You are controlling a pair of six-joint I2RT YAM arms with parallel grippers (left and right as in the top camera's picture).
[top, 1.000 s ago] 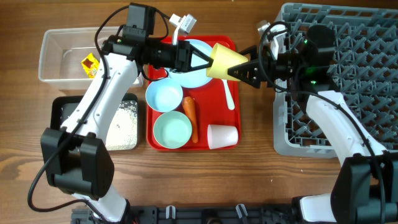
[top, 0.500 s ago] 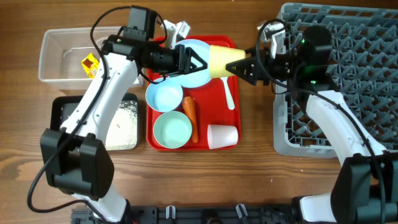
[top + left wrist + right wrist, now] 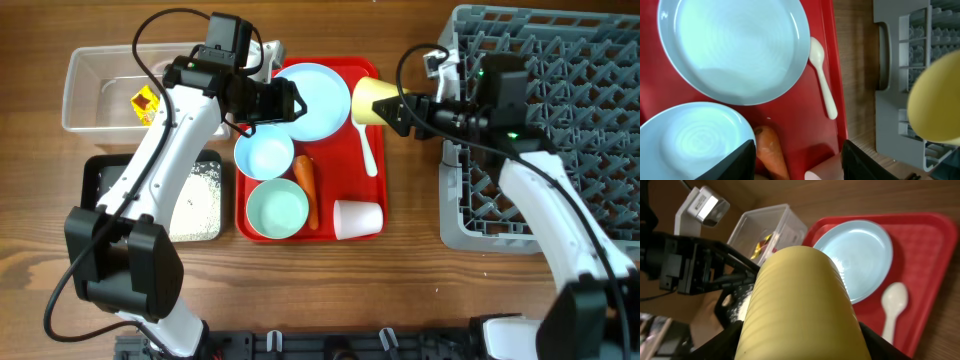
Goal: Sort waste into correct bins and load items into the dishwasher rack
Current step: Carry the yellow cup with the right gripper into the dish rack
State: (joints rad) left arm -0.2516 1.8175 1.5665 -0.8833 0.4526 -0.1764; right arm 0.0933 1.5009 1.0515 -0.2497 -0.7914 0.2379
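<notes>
The right gripper (image 3: 392, 108) pinches the yellow cup (image 3: 366, 100) sideways above the red tray's (image 3: 340, 172) edge. The left gripper (image 3: 293, 101) hangs spread over the plate (image 3: 325, 95).

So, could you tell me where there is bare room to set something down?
Bare red tray lies between the carrot and white spoon, above the pale pink cup. Bare table runs between tray and dishwasher rack. The tray's left side is crowded: plate, two bowls.

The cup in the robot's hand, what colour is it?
Yellow. The cup shows best in the right wrist view.
</notes>
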